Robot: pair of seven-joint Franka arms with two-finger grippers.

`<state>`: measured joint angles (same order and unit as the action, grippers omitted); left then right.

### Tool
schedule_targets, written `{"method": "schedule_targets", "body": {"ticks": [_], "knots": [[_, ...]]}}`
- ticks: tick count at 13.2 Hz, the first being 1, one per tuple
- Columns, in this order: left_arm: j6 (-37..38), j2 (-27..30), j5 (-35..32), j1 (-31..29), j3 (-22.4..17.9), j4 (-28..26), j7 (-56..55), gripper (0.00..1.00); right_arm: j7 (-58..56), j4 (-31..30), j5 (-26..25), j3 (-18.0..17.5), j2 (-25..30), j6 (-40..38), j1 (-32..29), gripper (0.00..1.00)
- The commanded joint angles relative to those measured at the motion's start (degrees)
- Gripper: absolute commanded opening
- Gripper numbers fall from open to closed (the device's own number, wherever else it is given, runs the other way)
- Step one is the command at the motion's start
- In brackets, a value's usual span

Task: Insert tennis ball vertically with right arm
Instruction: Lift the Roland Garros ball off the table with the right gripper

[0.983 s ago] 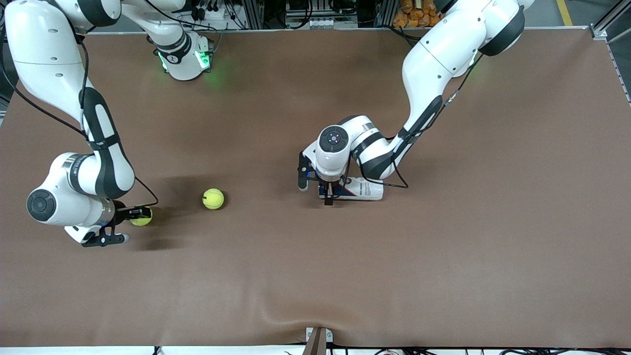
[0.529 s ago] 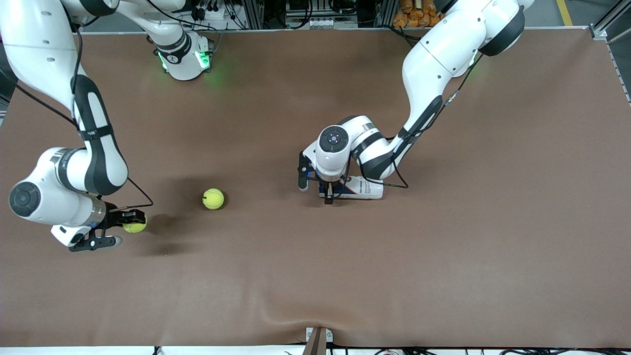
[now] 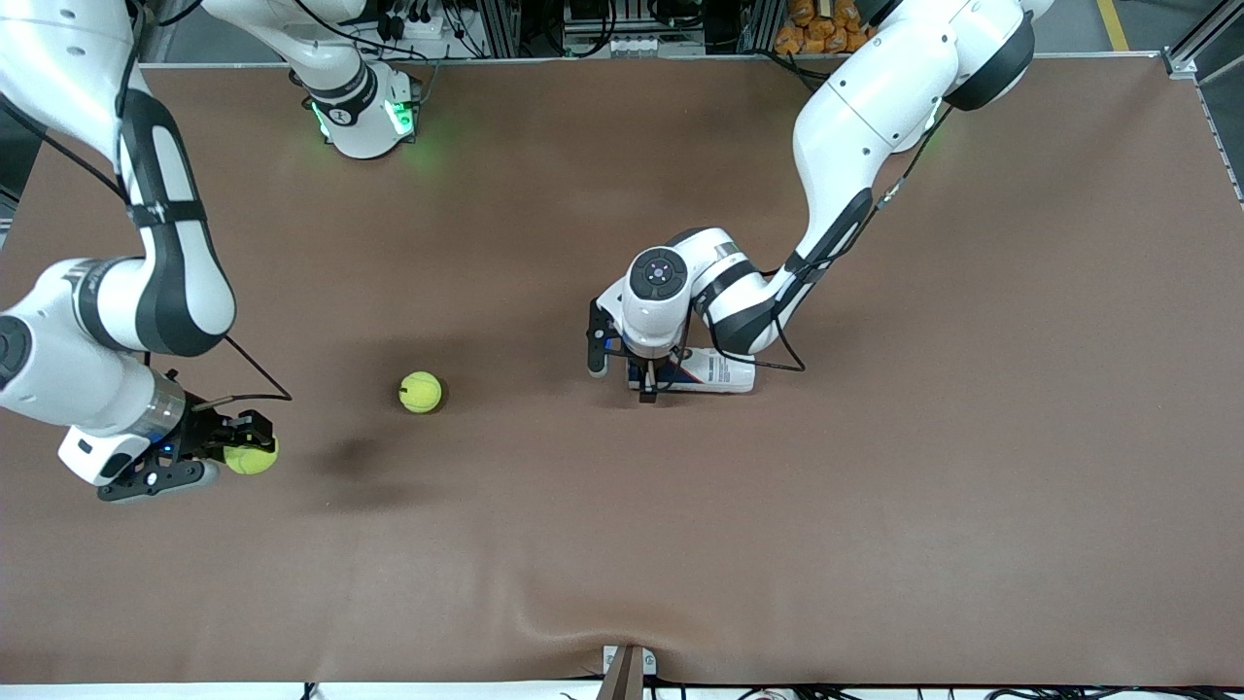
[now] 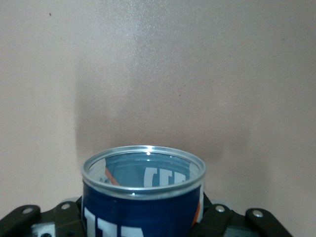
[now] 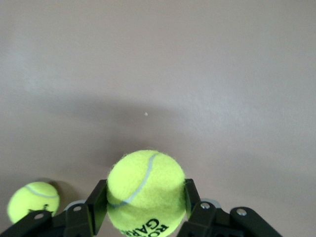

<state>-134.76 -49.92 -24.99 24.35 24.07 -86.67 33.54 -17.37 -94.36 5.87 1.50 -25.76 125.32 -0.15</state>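
Yellow-green felt shows at the bottom of the right wrist view: a ball (image 5: 145, 190) is pinched between the two black fingers (image 5: 97, 205) of the right gripper (image 3: 243, 449), its lower part cut off by the edge of the picture. In the front view the ball (image 3: 252, 457) hangs over the brown table (image 3: 875, 506) at the right arm's end, casting a soft shadow on the cloth beside it. The right arm (image 3: 126, 292) runs out of the picture at the edge, so its wrist is only partly seen.

Two balls in all — the second ball (image 3: 420, 392) lies free on the table, between the two grippers.

One can (image 3: 708, 371), white and blue, lies on its side near the table's middle, largely hidden under the left arm's wrist. The left gripper (image 3: 649, 381) is down at the can's open end, fingers closed on the can (image 4: 143, 195). In the left wrist view the silver rim and blue wall show, but the lettering is cut off and cannot be read, and only the finger bases (image 4: 224, 222) appear — the tips are hidden by the can.
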Motion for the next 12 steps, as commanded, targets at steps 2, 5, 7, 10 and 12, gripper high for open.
{"method": "schedule_targets", "body": {"ticks": [2, 5, 7, 10, 12], "knots": [[-0.5, 1.3, -0.8, 0.5, 0.0, 0.9, -0.6, 0.71, -0.7, -0.1, 1.0, -2.4, 3.1, -0.3, 0.0, 0.12], [-0.5, 1.8, -0.7, 0.5, 0.4, 1.2, -1.2, 0.73, -0.5, 1.2, 0.9, -3.3, 3.6, -0.3, 0.6, 0.12], [-0.5, 1.5, -0.7, 1.0, 0.4, 1.4, -2.0, 0.74, -0.7, 1.8, 0.9, -3.3, 3.6, -0.3, 0.9, 0.12], [-0.5, 1.8, -0.5, 1.1, 0.5, 1.8, -3.3, 0.74, -0.8, 1.8, 0.9, -3.3, 3.8, -0.3, 0.9, 0.12], [-0.5, 1.8, -0.3, 2.2, 0.6, 3.2, -5.2, 0.74, -1.2, 1.8, 0.9, -3.3, 4.5, -0.9, 0.9, 0.12]]}}
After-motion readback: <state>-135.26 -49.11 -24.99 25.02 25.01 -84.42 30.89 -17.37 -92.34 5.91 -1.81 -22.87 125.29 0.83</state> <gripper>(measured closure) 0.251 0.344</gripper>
